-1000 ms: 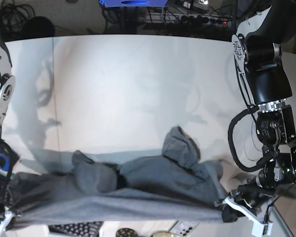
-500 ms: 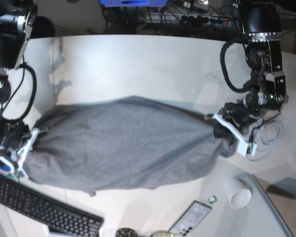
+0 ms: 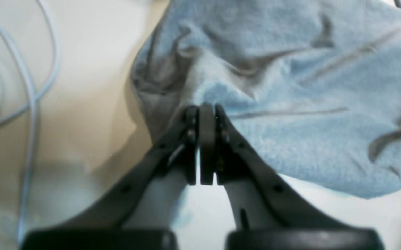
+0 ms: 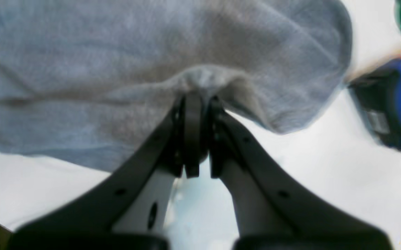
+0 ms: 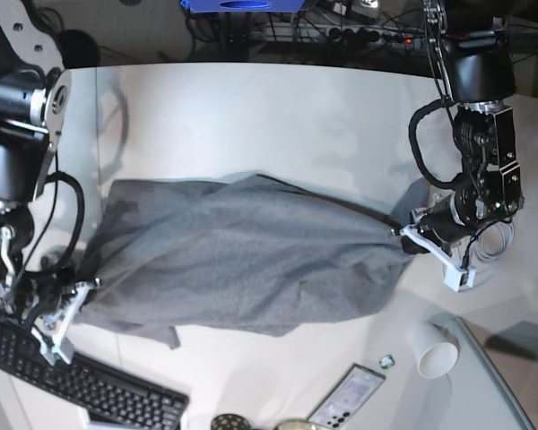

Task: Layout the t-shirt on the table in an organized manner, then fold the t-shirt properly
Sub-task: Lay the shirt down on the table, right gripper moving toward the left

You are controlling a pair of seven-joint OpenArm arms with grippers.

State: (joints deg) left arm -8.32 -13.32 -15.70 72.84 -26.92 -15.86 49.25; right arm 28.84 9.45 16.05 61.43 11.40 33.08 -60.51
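A: What is the left gripper doing?

B: Its jaws are pressed together on a bunched edge of the t-shirt, with the fabric puckering right at the tips. In the base view that gripper sits at the shirt's right end, where the cloth narrows to a point.

A: And the right gripper?

B: The same: clamped tight on a gathered fold of grey cloth. In the base view it is at the shirt's lower left corner.

A: So where does the shirt lie?

B: Stretched across the middle of the white table between the two grippers, mostly spread out but rumpled, with a small flap hanging off its near edge.

A: Anything around it?

B: A black keyboard lies just beside the right gripper, at the near left. Coiled pale cables sit by the left arm. A white paper cup lies on its side at the near right, and a phone-like device rests near it.
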